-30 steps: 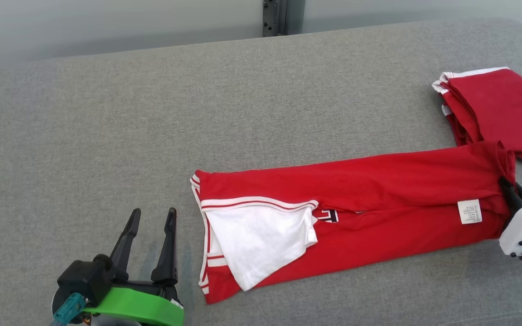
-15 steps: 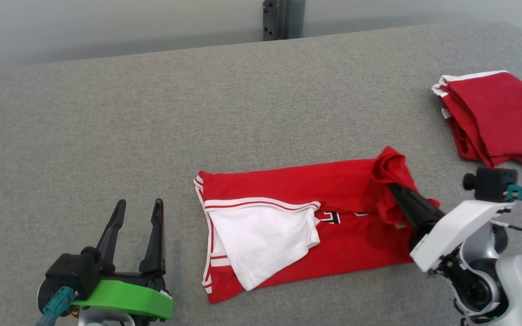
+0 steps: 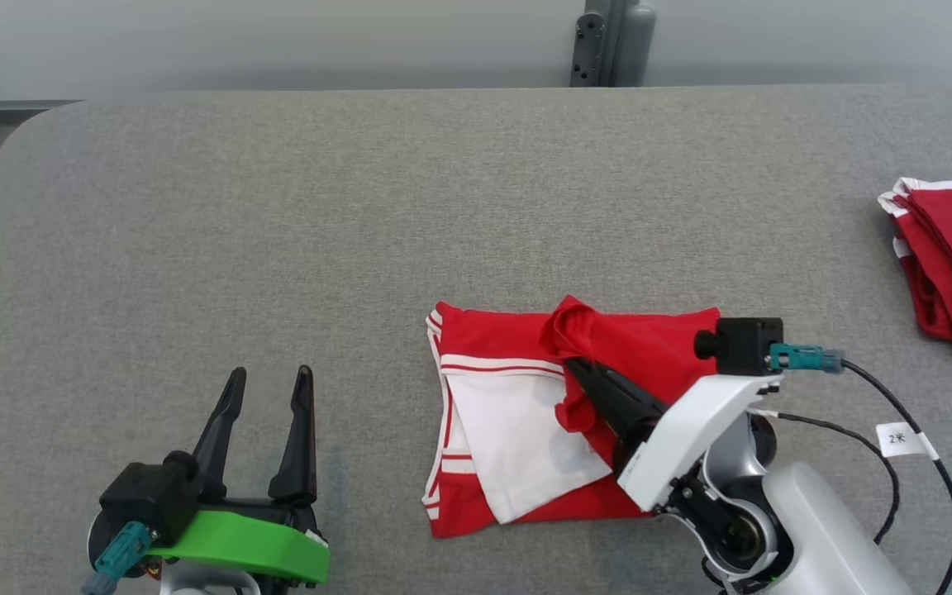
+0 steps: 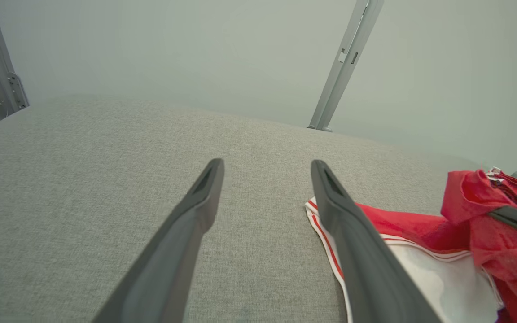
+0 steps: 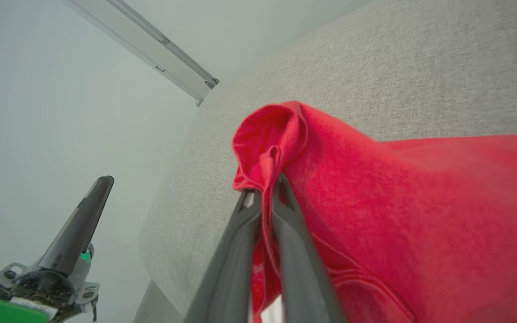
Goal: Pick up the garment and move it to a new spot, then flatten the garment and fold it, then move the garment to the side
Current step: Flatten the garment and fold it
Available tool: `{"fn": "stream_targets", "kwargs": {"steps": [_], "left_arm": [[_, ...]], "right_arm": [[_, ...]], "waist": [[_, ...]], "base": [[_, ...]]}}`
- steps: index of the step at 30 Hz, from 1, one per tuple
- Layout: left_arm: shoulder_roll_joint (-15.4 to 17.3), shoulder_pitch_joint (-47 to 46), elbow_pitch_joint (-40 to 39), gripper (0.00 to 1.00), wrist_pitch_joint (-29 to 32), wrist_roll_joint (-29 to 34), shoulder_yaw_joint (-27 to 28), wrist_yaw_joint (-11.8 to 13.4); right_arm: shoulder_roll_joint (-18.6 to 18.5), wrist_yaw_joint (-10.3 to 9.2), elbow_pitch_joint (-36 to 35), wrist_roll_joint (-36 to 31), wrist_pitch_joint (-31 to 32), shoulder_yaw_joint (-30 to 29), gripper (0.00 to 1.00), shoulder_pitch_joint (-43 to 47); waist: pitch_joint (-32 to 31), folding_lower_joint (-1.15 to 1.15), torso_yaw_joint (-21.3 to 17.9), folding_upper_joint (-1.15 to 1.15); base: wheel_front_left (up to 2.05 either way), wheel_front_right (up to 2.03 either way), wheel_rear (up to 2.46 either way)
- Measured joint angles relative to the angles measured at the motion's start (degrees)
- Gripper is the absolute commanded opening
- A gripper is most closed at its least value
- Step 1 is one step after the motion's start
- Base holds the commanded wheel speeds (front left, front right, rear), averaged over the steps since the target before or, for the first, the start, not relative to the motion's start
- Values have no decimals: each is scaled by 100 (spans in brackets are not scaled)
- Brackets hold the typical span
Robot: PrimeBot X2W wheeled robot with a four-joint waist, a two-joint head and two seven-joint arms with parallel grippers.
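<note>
The garment (image 3: 641, 347) is red with white trim and a white panel, lying half folded at the middle of the grey table (image 3: 360, 207). My right gripper (image 3: 571, 364) is shut on the garment's red end, holding it bunched and lifted over the part that lies flat. In the right wrist view that gripper (image 5: 265, 186) pinches the red cloth (image 5: 375, 202) between its fingertips. My left gripper (image 3: 269, 380) is held open above the table, left of the garment and apart from it. The left wrist view has its fingers (image 4: 204, 188) spread over bare cloth, the garment (image 4: 411, 224) at lower right.
A second red folded garment (image 3: 951, 256) lies at the table's right edge. A grey post (image 3: 604, 41) stands behind the far edge. A cable with a white tag (image 3: 897, 438) trails from my right wrist. The table's rounded corner is at far left.
My right gripper has carried the garment's right end leftward over the rest, roughly halving its length. The head camera has shifted, so the scene sits differently. The left gripper stays open.
</note>
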Motion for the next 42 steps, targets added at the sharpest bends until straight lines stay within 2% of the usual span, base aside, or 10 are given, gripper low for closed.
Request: {"fn": "stream_targets", "kwargs": {"steps": [13,14,15,16,17,26,39,40,41,42], "left_arm": [[-255,-9,151,100,-5,76,63,-168],[-271,-9,157,100,-5,86,81,-171],[-288,-9,166,100,-5,107,92,-182],[-308,-9,176,100,-5,116,107,-208],[-324,-9,186,100,-5,118,113,-222],[-419,-7,278,100,-7,208,143,-328],[-460,1,353,100,-7,327,68,-396],[-460,1,356,100,-7,327,65,-396],[-460,1,358,100,-7,327,60,-397],[-460,2,360,100,-7,327,51,-397]], "right_arm": [[180,0,1244,-156,-99,709,0,-636],[188,0,1304,-145,-144,760,10,-675],[186,0,1361,-103,-187,812,40,-714],[182,0,1410,-22,-229,898,82,-762],[185,0,1444,55,-253,977,100,-805],[198,0,1515,321,-865,1048,100,-1140],[-207,0,1257,-1262,-1820,166,100,-993],[-241,0,1221,-1340,-1834,202,76,-910],[-268,0,1194,-1386,-1833,245,36,-811],[-307,0,1190,-1393,-1793,321,20,-694]], "waist": [[-68,0,334,0],[-67,0,333,0],[-67,0,332,0],[-67,0,329,0],[-69,0,326,0],[-99,0,269,0],[-147,0,72,0],[-148,0,61,0],[-150,0,54,0],[-151,0,49,0]], "base": [[0,0,0],[0,0,0],[0,0,0],[0,0,0],[0,0,0],[0,0,0],[0,0,0],[0,0,0],[0,0,0],[0,0,0]]}}
